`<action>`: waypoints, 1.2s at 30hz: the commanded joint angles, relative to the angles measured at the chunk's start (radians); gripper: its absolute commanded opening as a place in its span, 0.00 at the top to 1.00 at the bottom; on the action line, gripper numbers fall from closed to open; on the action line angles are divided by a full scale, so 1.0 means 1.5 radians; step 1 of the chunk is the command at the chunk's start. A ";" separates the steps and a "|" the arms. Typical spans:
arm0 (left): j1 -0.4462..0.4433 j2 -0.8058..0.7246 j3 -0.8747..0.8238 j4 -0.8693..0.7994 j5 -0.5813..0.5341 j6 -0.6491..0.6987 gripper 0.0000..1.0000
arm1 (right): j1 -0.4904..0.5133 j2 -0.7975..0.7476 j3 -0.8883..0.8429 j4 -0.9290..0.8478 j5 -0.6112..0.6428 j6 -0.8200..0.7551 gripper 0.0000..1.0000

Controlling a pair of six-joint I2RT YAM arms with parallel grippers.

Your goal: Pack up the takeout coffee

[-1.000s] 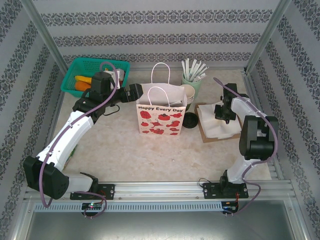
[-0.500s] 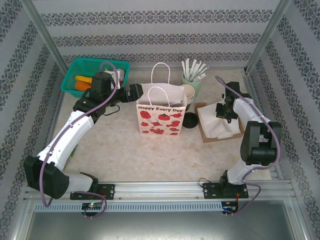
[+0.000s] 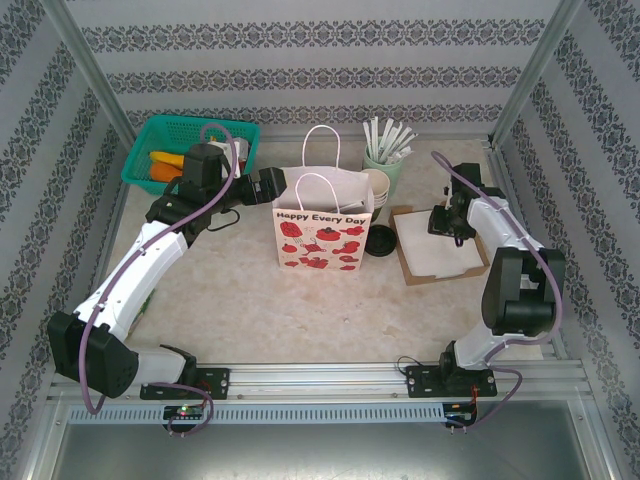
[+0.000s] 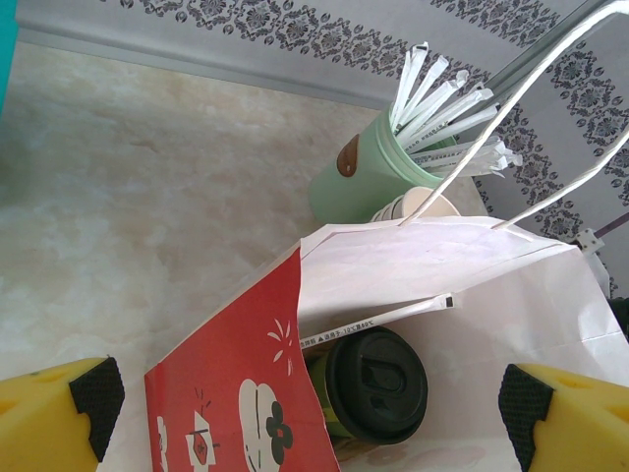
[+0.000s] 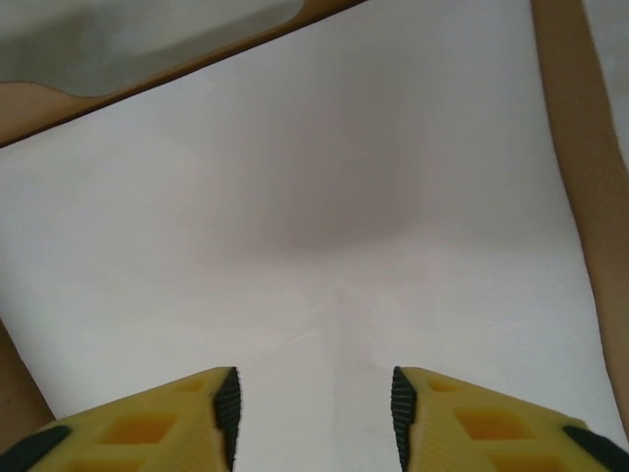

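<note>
Jaws of the left gripper (image 4: 314,418) stand spread wide and hold nothing, one yellow finger at each lower corner of the left wrist view, above the open mouth of the paper bag (image 4: 462,295). Inside the bag, upright on its floor, is the takeout coffee (image 4: 376,385), a dark green cup under a round black lid. A paper-wrapped stick (image 4: 378,323) lies slanted just behind the lid; its line of print is too small to read. Beyond the bag stands a pale green holder (image 4: 359,177) of white sticks.

On the right gripper (image 5: 313,418) the jaws are partly apart with nothing between them, close over white napkins (image 5: 314,197).

From above, the bag's front reads "Happy Every Day" over red drawings.
</note>
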 commanded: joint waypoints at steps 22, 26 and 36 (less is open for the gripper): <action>0.000 -0.009 -0.008 0.004 -0.010 0.010 0.00 | 0.098 0.271 0.188 -0.012 0.017 0.043 0.43; 0.000 -0.008 -0.006 0.004 -0.009 0.010 0.00 | 0.100 0.246 0.170 0.006 0.029 0.037 0.62; 0.000 -0.008 -0.005 0.001 -0.009 0.008 0.00 | 0.100 0.185 0.167 0.005 0.029 0.024 0.91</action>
